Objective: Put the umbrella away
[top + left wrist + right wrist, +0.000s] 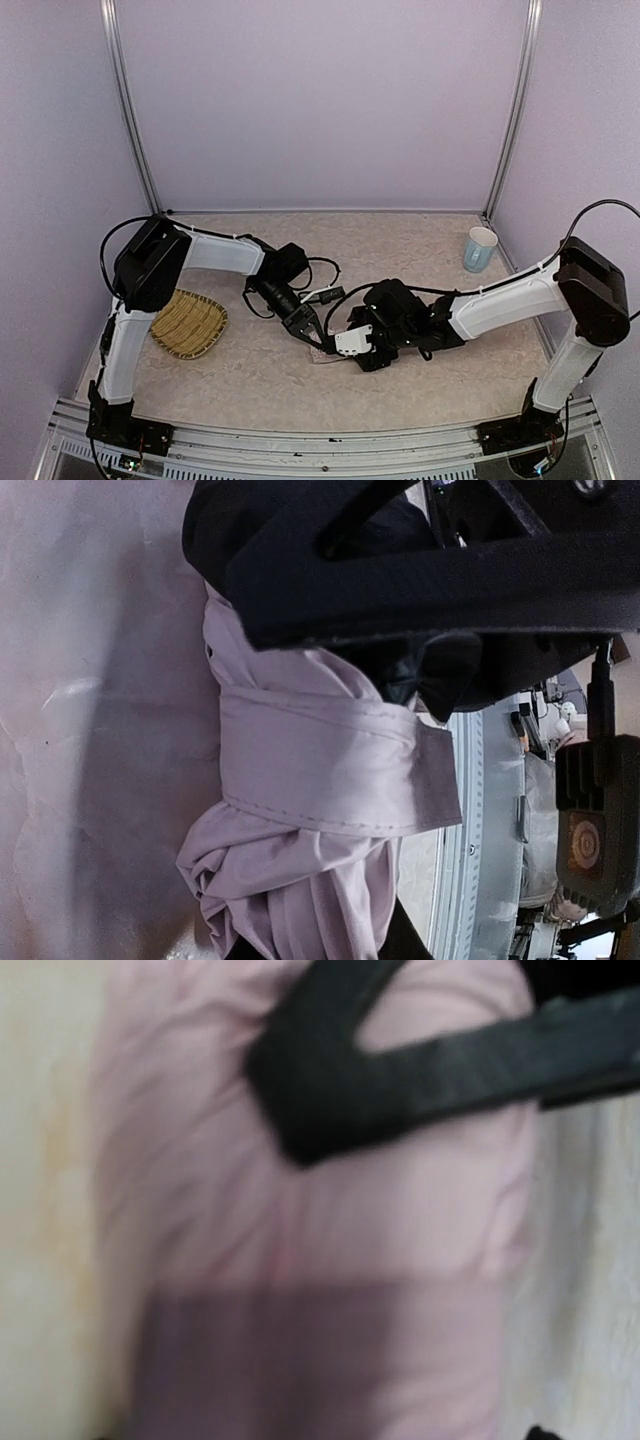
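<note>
Left gripper and right gripper are held nose to nose, low over the strapped umbrella mid-counter. The left one grips it; the right one is open. A woven tray is seen leftward.

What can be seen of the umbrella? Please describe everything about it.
The umbrella is folded into a bundle of pale pink, wrinkled fabric. A band of the same fabric, with stitched edges, is wrapped around it and ends in a flap. It lies on the beige table between the left gripper and the right gripper, which hide most of it from above. Black gripper parts lie against it; the left gripper clamps it, the right one is open.
</note>
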### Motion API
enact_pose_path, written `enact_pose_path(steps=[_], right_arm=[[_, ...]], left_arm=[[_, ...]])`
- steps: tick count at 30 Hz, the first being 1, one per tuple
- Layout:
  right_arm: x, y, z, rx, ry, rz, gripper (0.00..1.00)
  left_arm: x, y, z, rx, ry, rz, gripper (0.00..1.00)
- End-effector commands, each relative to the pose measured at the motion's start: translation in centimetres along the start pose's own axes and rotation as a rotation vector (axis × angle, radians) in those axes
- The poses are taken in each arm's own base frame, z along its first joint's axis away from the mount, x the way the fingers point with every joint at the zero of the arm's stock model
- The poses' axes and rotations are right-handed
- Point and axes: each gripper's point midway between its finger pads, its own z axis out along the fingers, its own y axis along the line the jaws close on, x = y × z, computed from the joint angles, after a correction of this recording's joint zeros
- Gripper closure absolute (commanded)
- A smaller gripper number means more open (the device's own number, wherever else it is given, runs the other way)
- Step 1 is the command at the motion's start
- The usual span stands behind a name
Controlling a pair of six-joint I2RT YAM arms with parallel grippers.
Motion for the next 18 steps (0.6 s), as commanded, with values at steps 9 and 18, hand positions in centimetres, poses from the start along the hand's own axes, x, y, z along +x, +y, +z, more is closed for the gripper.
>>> enact_pose_path(steps=[9,18], right_arm=[[2.3,1.5,1.8,-0.190,0.100,0.186,0.39],[0.1,2.0,0.1,-0.377,-0.006,0.369,0.45]], left_arm=[[1.2,0.2,-0.2,-0.024,0.062,0.036,0.10],[-4.2,-1.5,-5.9,-0.385,-0.191,0.410,0.01]])
